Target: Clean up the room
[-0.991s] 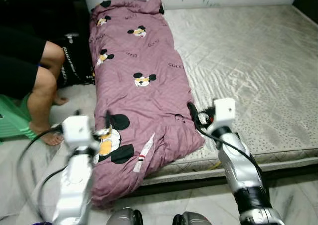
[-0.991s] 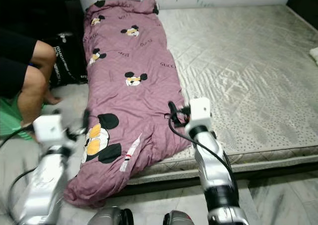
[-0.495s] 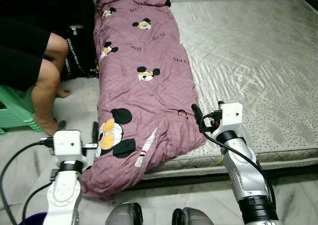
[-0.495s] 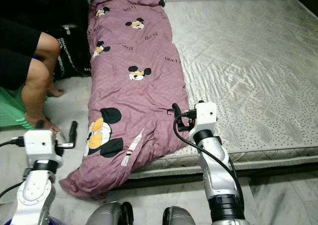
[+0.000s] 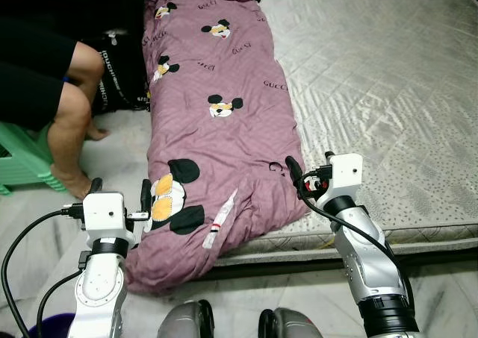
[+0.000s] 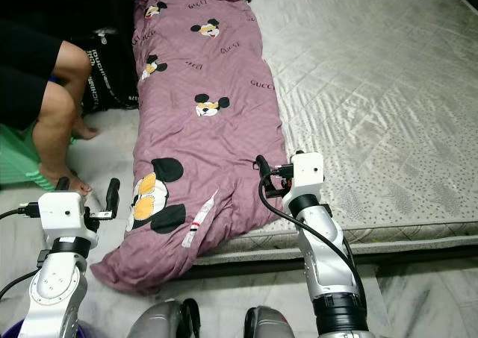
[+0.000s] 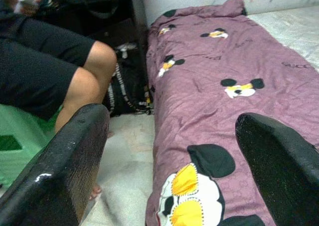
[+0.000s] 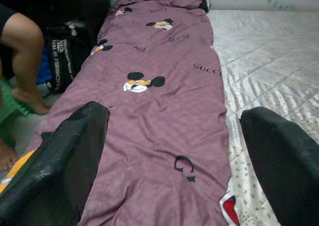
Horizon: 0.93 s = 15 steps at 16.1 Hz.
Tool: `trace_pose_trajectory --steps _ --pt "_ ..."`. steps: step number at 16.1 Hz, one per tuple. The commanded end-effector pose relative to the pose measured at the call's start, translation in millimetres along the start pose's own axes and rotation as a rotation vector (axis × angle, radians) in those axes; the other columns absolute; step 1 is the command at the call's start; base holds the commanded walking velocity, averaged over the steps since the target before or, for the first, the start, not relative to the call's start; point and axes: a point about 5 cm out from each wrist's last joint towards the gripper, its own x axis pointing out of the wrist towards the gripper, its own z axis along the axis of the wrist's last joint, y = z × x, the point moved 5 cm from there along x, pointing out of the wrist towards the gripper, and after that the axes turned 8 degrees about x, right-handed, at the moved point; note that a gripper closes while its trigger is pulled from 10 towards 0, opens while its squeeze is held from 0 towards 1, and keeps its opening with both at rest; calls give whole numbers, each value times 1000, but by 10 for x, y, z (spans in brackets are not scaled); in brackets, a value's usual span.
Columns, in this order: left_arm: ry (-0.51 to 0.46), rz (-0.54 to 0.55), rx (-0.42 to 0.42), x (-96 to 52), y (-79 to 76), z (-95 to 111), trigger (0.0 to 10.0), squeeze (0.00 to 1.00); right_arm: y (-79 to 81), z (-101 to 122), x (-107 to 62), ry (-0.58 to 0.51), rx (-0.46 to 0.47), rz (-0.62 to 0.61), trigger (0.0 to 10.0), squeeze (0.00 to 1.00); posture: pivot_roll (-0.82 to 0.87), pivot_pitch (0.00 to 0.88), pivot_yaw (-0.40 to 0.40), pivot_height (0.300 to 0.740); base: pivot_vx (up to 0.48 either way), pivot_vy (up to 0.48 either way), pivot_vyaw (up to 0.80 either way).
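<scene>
Purple duvet (image 5: 216, 121) on mattress (image 5: 388, 92), both end effectors spread wide.

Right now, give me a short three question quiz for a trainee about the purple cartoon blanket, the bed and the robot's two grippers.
1. True or false: the purple cartoon-print blanket lies wholly on the grey quilted mattress.
2. Which gripper hovers at the blanket's near corner on the mattress? A) left gripper B) right gripper
3. Fill in: a seated person's bare legs are beside the blanket, on a ____ plastic stool.

Key
1. False: its near end droops off the mattress edge toward the floor.
2. B: the right gripper is over that corner, fingers open; the left gripper is open beside the drooping end.
3. green
</scene>
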Motion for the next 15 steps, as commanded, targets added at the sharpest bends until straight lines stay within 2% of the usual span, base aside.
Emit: trace_pose_trajectory --steps 1,6,15 --pt "0 7 8 -2 17 24 10000 0 6 -7 -7 6 2 4 10000 0 -27 167 11 677 0 0 0" --pt "-22 25 -8 82 -10 131 10000 0 9 -1 3 7 2 5 10000 0 -29 168 13 612 0 0 0" --pt "-18 37 -9 120 -11 128 10000 0 0 57 105 -4 -25 26 10000 0 -27 146 6 607 0 0 0"
